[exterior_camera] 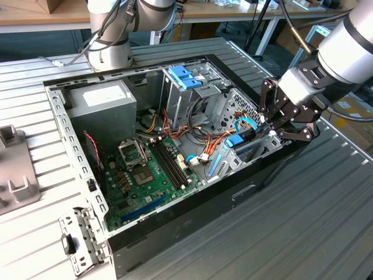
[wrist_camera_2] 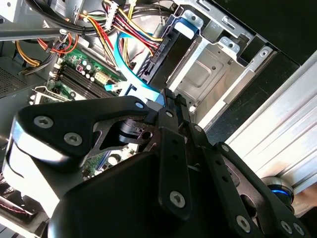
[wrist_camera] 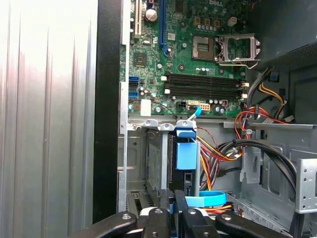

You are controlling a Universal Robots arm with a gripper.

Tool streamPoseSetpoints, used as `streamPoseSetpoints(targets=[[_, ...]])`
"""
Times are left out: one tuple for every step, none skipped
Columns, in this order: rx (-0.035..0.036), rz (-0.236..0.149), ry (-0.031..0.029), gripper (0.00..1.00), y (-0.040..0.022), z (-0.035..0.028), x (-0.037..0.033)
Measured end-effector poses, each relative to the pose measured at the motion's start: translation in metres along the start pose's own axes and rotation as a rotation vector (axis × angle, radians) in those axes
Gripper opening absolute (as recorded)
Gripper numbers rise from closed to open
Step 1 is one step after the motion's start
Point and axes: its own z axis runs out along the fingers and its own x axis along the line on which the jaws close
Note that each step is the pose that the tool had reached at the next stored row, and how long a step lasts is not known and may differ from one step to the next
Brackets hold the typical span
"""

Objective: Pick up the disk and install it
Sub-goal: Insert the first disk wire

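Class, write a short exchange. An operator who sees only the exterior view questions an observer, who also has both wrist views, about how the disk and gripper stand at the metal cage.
Operator: The gripper blocks my view of the cage. Is the disk in it?
Observer: In the first wrist view the disk stands on edge inside the cage, with its blue tab toward the circuit board.
Operator: Is it gripped?
Observer: Yes. The gripper is shut on the disk's near edge, and blue shows between the fingers.
Operator: Is anything close by?
Observer: A blue flat cable curls right beside the fingers.
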Motion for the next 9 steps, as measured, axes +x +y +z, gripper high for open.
streamPoseSetpoints(targets=[[0.0,0.0,0.0,0.16,0.0,-0.0001,0.0002],[0.0,0.0,0.0,0.16,0.0,-0.0001,0.0004],[0.0,0.0,0.0001,0.16,0.0,-0.0001,0.0007],[0.0,0.0,0.0,0.16,0.0,-0.0002,0.001],[0.0,0.0,0.0,0.16,0.0,-0.0002,0.0014],[0.0,0.0,0.0,0.16,0.0,-0.0003,0.0017],[0.0,0.0,0.0,0.16,0.0001,-0.0003,0.002],[0.0,0.0,0.0,0.16,0.0001,-0.0004,0.0023],[0.0,0.0,0.0,0.16,0.0001,-0.0004,0.0025]])
